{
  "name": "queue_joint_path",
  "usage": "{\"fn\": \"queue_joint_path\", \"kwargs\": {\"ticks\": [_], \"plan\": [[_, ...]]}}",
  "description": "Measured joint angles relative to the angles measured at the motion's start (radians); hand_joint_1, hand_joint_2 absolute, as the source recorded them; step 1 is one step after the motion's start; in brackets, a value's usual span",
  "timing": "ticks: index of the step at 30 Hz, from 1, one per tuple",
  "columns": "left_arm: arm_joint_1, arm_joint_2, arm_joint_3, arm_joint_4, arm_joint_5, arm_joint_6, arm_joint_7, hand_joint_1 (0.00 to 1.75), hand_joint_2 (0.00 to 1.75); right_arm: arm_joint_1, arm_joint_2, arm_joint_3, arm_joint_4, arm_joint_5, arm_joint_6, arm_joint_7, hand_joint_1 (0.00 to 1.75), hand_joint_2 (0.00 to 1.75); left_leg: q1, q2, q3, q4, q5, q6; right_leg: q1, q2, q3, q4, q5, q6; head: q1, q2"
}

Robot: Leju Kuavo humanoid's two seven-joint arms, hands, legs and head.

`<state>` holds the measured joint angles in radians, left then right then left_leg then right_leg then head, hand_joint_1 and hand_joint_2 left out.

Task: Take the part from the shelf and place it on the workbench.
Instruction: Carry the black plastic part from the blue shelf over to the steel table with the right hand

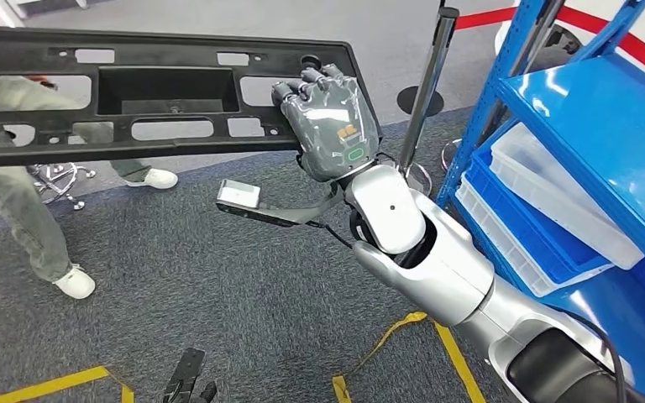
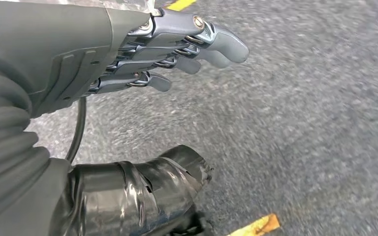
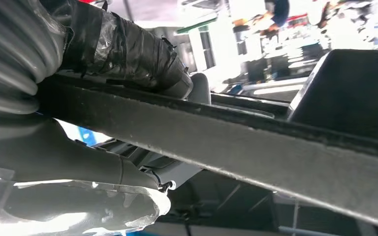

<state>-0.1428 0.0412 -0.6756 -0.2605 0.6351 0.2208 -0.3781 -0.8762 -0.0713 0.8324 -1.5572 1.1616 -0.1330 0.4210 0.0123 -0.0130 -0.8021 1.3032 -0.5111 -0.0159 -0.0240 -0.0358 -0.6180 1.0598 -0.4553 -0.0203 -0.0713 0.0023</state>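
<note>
Part [image 1: 168, 92] between right fingers [image 1: 306, 84] (thumb beneath) —

Long black slotted part [image 1: 168, 92], airborne

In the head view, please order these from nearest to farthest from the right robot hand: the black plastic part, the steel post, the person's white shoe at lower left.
1. The black plastic part: held by the right robot hand, stretching out to its left.
2. The steel post: standing just to its right, beside the blue shelf.
3. The person's white shoe: on the grey carpet, far lower left.
</note>
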Motion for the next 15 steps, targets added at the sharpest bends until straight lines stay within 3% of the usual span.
{"fn": "queue_joint_path", "kwargs": {"ticks": [2, 4, 6, 8, 9, 11, 13, 14, 15], "plan": [[0.002, 0.0, 0.0, 0.0, 0.0, -0.004, 0.001, 0.0, 1.75, 0.001, 0.0, 0.0, 0.0, 0.0, 0.0, -0.001, 1.75, 1.75, 0.001, 0.016, 0.042, -0.091, 0.061, 0.001, 0.0, -0.024, 0.006, 0.0, -0.006, 0.003, 0.0, 0.0], [-0.001, 0.0, 0.0, 0.0, 0.0, -0.007, 0.002, 0.0, 1.75, 0.001, 0.0, 0.0, 0.0, 0.0, -0.001, -0.002, 1.75, 1.75, -0.009, 0.061, 0.106, -0.219, 0.106, 0.009, 0.004, -0.045, 0.013, -0.002, -0.012, 0.009, 0.0, 0.0], [-0.005, 0.0, 0.0, 0.0, 0.0, -0.01, 0.004, 0.0, 1.75, 0.001, 0.0, 0.0, 0.0, 0.0, -0.003, -0.003, 1.75, 1.75, -0.02, 0.084, 0.13, -0.269, 0.109, 0.022, 0.011, -0.063, 0.019, -0.007, -0.016, 0.017, 0.002, 0.0], [-0.005, 0.001, 0.0, 0.0, 0.0, -0.01, 0.007, 0.0, 1.75, 0.001, 0.001, 0.0, 0.0, 0.0, -0.004, -0.004, 1.75, 1.75, -0.02, 0.065, 0.136, -0.277, 0.109, 0.034, 0.013, -0.078, 0.027, -0.013, -0.021, 0.027, 0.002, 0.0], [-0.003, 0.001, 0.0, 0.0, 0.0, -0.01, 0.008, 0.0, 1.75, 0.001, 0.001, 0.0, 0.0, 0.0, -0.004, -0.004, 1.75, 1.75, -0.017, 0.056, 0.143, -0.284, 0.11, 0.04, 0.012, -0.069, 0.03, -0.009, -0.027, 0.033, 0.003, 0.0], [-0.003, 0.001, 0.0, 0.0, 0.0, -0.011, 0.01, 0.0, 1.75, 0.0, 0.001, 0.0, 0.0, -0.002, -0.006, -0.004, 1.75, 1.75, -0.012, 0.042, 0.16, -0.298, 0.112, 0.053, 0.011, -0.022, 0.005, 0.055, -0.061, 0.037, 0.008, 0.0], [-0.007, 0.0, 0.0, 0.0, 0.001, -0.014, 0.01, 0.0, 1.75, 0.003, 0.0, 0.0, 0.0, -0.014, -0.01, -0.003, 1.75, 1.75, -0.013, 0.03, 0.166, -0.3, 0.108, 0.063, 0.012, 0.023, -0.067, 0.187, -0.11, 0.035, 0.012, 0.0], [-0.008, 0.0, 0.0, 0.0, 0.002, -0.016, 0.01, 0.0, 1.75, 0.007, 0.0, 0.0, 0.0, -0.023, -0.012, -0.002, 1.75, 1.75, -0.014, 0.022, 0.168, -0.3, 0.106, 0.066, 0.013, 0.03, -0.103, 0.245, -0.123, 0.035, 0.013, 0.0], [-0.008, 0.0, 0.0, 0.0, 0.002, -0.018, 0.01, 0.0, 1.75, 0.012, -0.001, 0.0, 0.001, -0.03, -0.013, -0.001, 1.75, 1.75, -0.015, 0.014, 0.171, -0.299, 0.104, 0.067, 0.013, 0.033, -0.126, 0.272, -0.12, 0.034, 0.013, 0.0]]}}
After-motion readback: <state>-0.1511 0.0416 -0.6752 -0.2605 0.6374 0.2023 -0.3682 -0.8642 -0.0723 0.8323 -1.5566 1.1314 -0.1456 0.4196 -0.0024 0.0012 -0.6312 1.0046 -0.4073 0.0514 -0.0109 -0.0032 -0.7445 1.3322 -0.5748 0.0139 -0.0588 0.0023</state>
